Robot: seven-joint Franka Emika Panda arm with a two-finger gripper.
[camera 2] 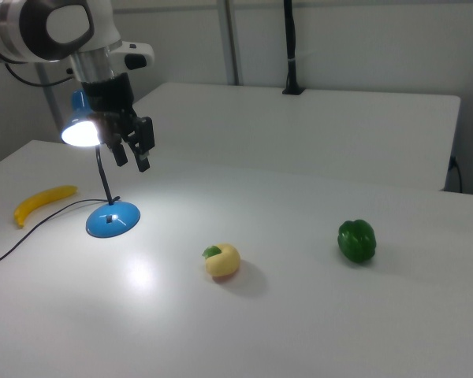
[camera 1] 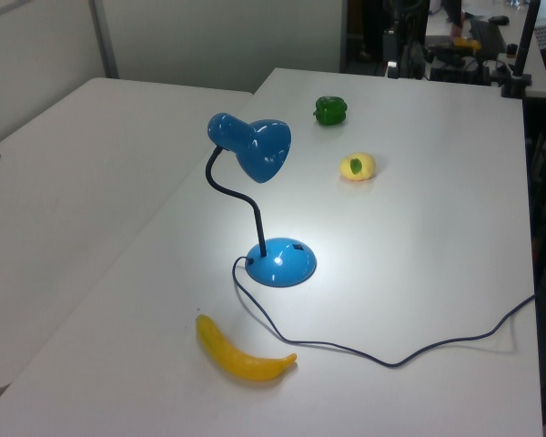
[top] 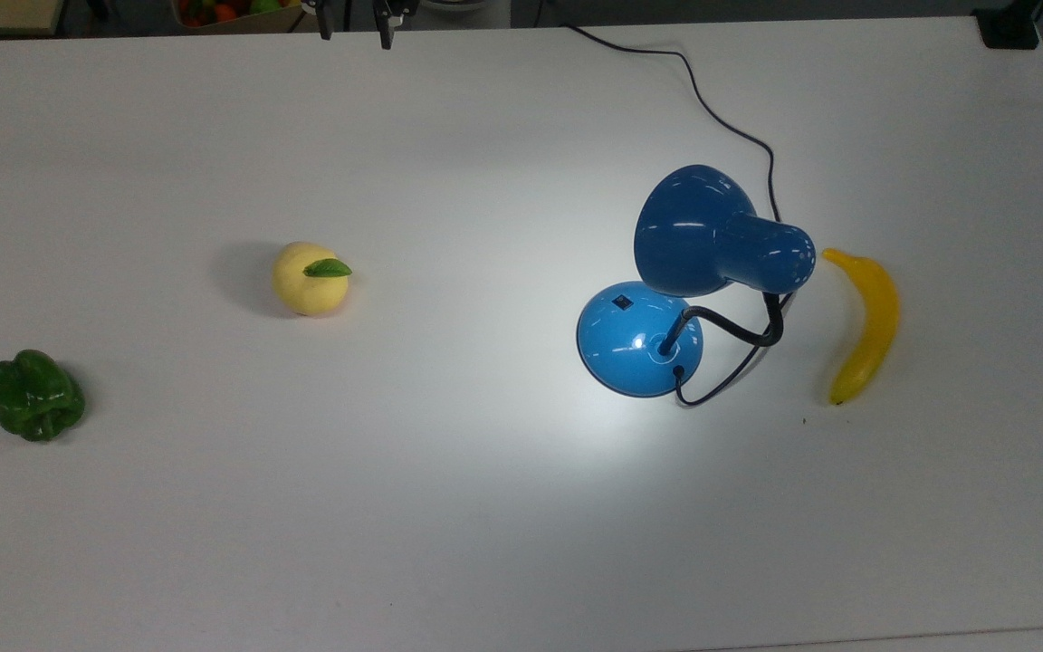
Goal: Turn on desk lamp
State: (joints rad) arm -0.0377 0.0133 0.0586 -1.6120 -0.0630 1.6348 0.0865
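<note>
In the top view, the desk lamp (top: 693, 281) stands right of the table's middle, its round base (top: 639, 349) just below the bell shade (top: 689, 231), and a bright pool of light spreads over the white table (top: 485, 543) around the base, so the lamp appears lit and the task looks done. The small black switch (top: 623, 302) sits on the upper left of the base, just clear of the shade's edge; any further press should come straight down on it from the shade-free side, lightly, so the base does not slide on the cord (top: 721, 118). The gripper (top: 357, 18) is cut off at the top edge, with two dark fingertips standing apart. The banana (top: 865, 326) lies just right of the lamp, the yellow fruit (top: 309, 279) and green pepper (top: 35, 396) well to the left. In the left view, the lamp (camera 1: 259, 200) casts its glow onto the table beside its base (camera 1: 282, 262); the switch is a dark mark too small to read, and the gripper (camera 1: 397, 64) merges with dark clutter at the far edge. In the right view, the gripper (camera 2: 132, 148) hangs in the air with its jaws spread, holding nothing, and overlaps the glowing shade mouth (camera 2: 80, 134); how far it stands from the lamp in depth cannot be judged here, and the switch on the base (camera 2: 113, 220) is barely discernible.
</note>
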